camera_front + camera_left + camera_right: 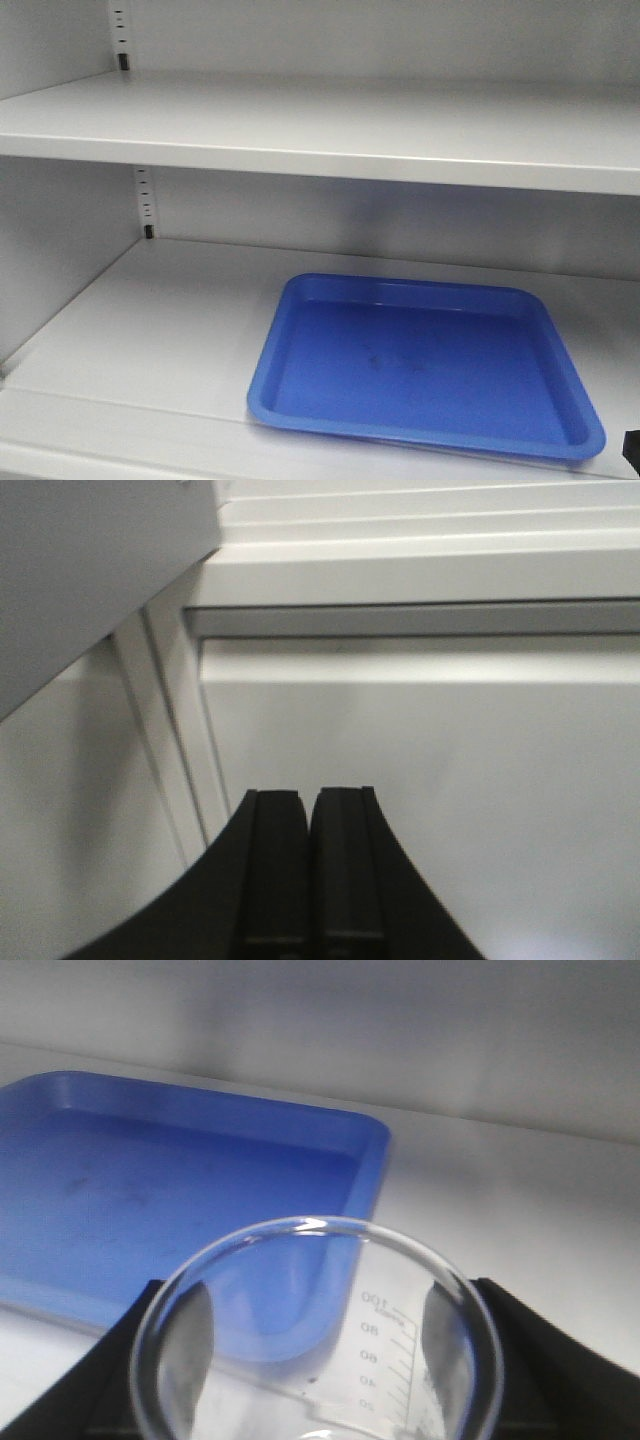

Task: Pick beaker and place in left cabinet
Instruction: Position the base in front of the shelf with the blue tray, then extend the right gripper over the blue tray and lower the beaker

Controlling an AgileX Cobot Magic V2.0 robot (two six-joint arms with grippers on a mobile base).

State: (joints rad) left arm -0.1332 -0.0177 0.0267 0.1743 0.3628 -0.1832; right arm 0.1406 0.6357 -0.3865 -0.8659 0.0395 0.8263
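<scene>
A clear glass beaker with printed graduation marks sits between the black fingers of my right gripper, mouth towards the camera. The gripper is shut on it and holds it over the white lower shelf, just off the near right corner of a blue tray. The beaker does not show in the front view; only a dark sliver of that gripper shows at the right edge. My left gripper is shut and empty, facing white cabinet panels.
The empty blue tray lies on the right part of the lower shelf. An upper shelf runs above it. The cabinet's side wall stands at the left.
</scene>
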